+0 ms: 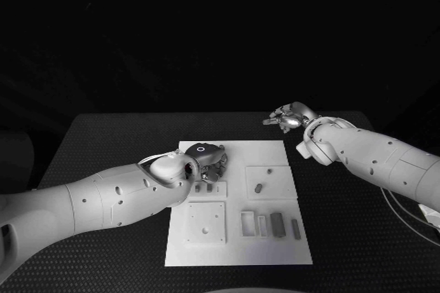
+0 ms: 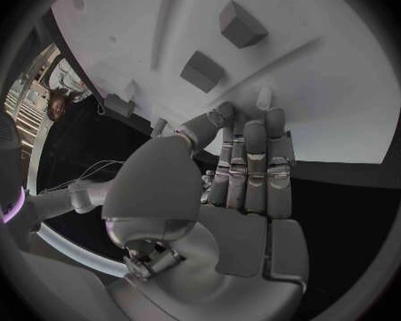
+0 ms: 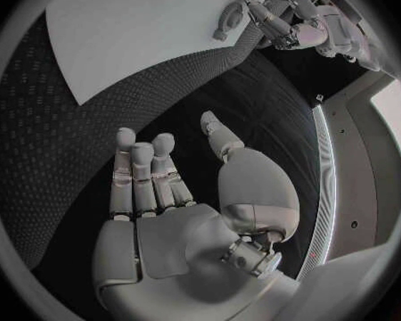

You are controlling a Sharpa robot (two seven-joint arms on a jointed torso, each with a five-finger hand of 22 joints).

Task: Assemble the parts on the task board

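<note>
The white task board [image 1: 240,245] lies in the middle of the black table. My left hand [image 1: 207,160] hovers low over its far left part, fingers stretched out and holding nothing. In the left wrist view the fingertips [image 2: 254,132] reach toward the board [image 2: 343,93], near two grey blocks [image 2: 240,23] [image 2: 201,70]. My right hand [image 1: 288,117] is off the board, beyond its far right corner, over bare table. Its fingers [image 3: 143,171] are straight and empty. Grey parts lie on the board: a small one [image 1: 257,188] on a raised square, and bars [image 1: 277,224] at the near right.
Raised white squares [image 1: 205,222] and an open frame [image 1: 248,222] stand on the board's near half. Black textured tabletop [image 1: 357,242] surrounds the board on all sides. A cable [image 1: 408,220] hangs by my right arm.
</note>
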